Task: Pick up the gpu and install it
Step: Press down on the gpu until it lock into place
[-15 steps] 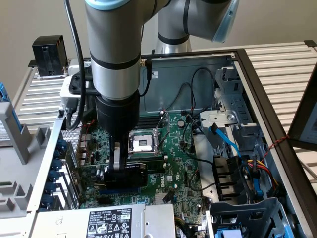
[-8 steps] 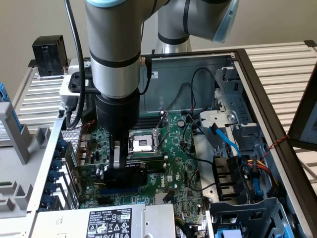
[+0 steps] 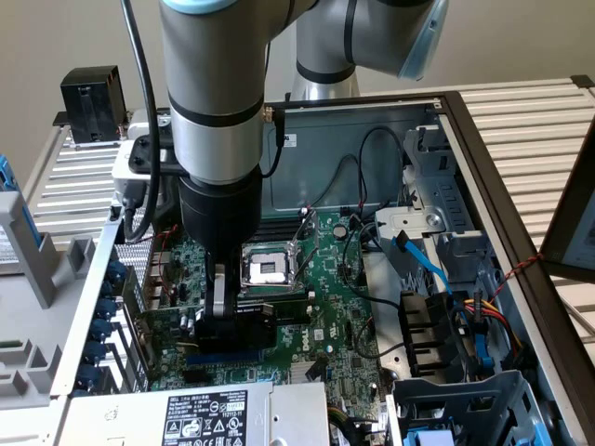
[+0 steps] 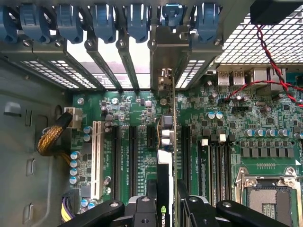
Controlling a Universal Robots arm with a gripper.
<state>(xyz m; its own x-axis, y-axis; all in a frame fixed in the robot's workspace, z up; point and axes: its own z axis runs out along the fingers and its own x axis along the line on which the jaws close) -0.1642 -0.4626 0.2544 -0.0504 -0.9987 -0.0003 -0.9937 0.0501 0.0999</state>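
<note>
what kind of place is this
Probably a robotics lab bench set up for PC assembly: an open desktop computer case lies on a slatted metal table, its green motherboard exposed, and a robot arm reaches into it.

The open computer case [image 3: 483,167] is viewed from above and outside by the exterior view, at moderate range. The motherboard [image 4: 265,123] is viewed at close range along the card [image 4: 173,142] by the wrist view. The motherboard [image 3: 325,269] is shared.
</note>
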